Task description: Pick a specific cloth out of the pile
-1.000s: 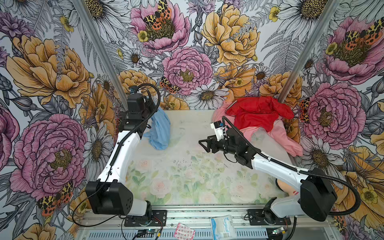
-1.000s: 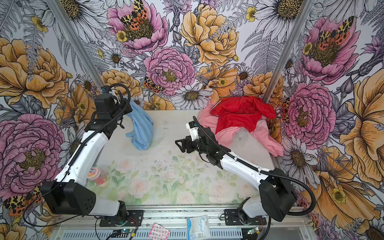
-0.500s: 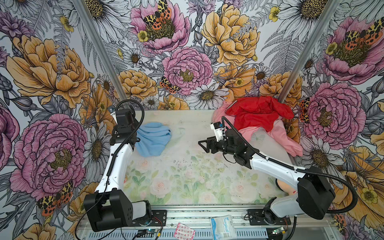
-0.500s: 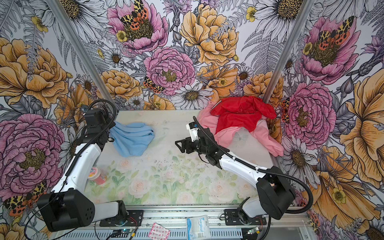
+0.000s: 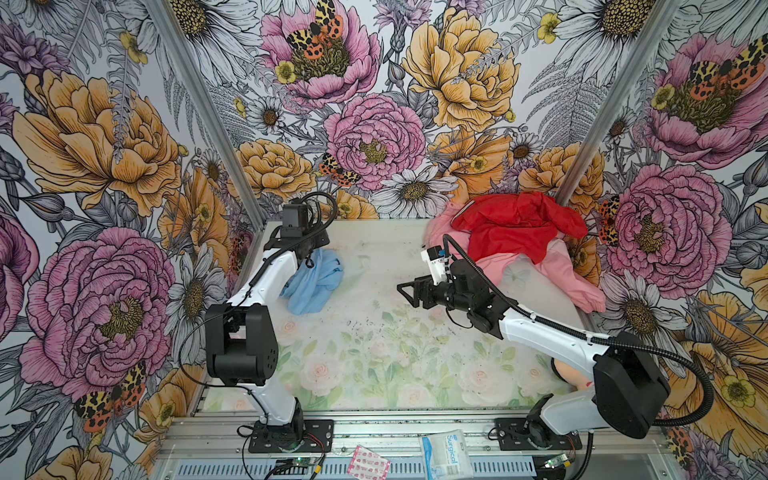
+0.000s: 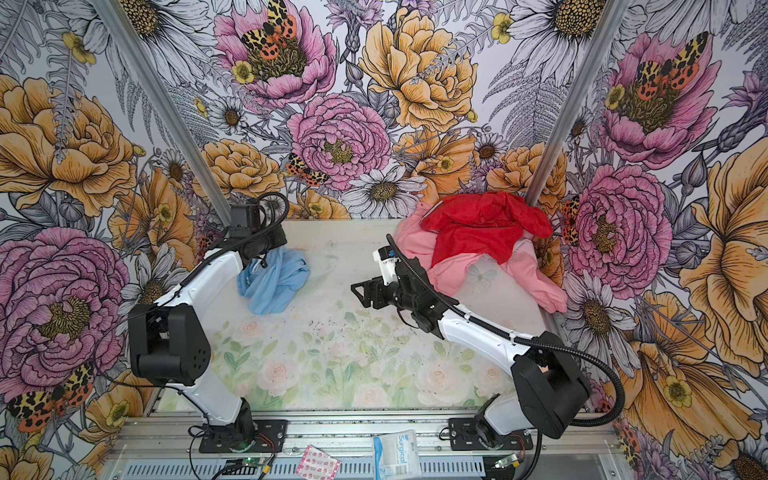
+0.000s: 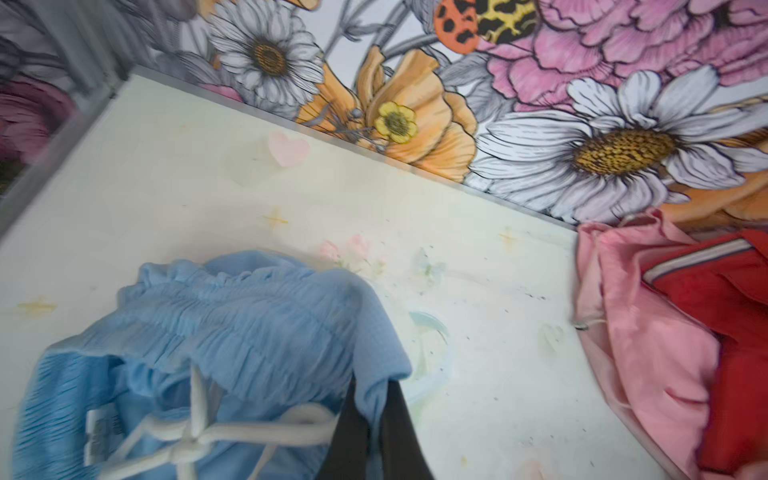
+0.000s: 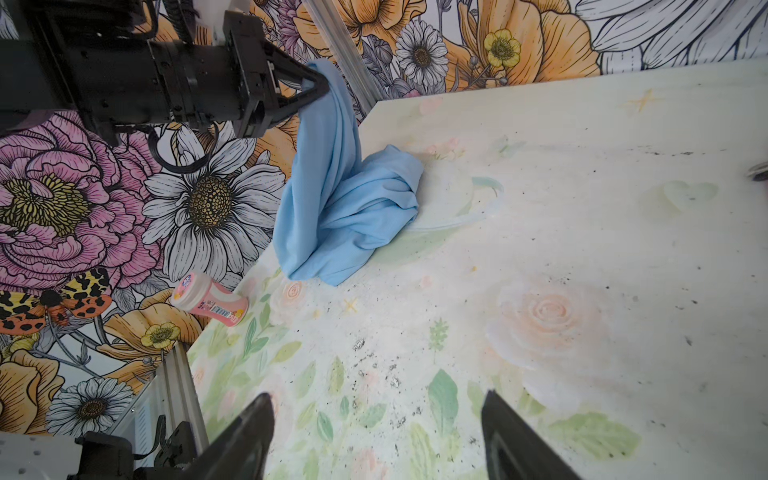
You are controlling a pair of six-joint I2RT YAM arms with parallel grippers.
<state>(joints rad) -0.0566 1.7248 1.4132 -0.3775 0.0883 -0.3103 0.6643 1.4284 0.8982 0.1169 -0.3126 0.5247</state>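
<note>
Since a second ago your left arm has been dropping and drawing slightly back and inward, and its elbow is now riding much higher, while the right arm is hardly shifting. Your left gripper (image 8: 319, 85) is pinching fully shut on a top fold of the cloth (image 5: 314, 282), holding it up at the far left of the table (image 5: 374, 340). From that pinch the cloth is hanging almost straight down, so its long axis is running near upright. Its lower part is lying heaped on the table just on the near side of the jaws, not hanging free. It is sitting well apart from the pile (image 5: 513, 235) at the far right. Your right gripper (image 5: 403, 293) is hovering near mid-table with its jaws standing wide and holding nothing. It is pointing left toward the cloth but stays well short of it, so the left arm is doing the work. You are probably lowering the cloth to the table to let it go. Your left forearm is reaching toward the far side, with the wrist roughly level above the table.
</note>
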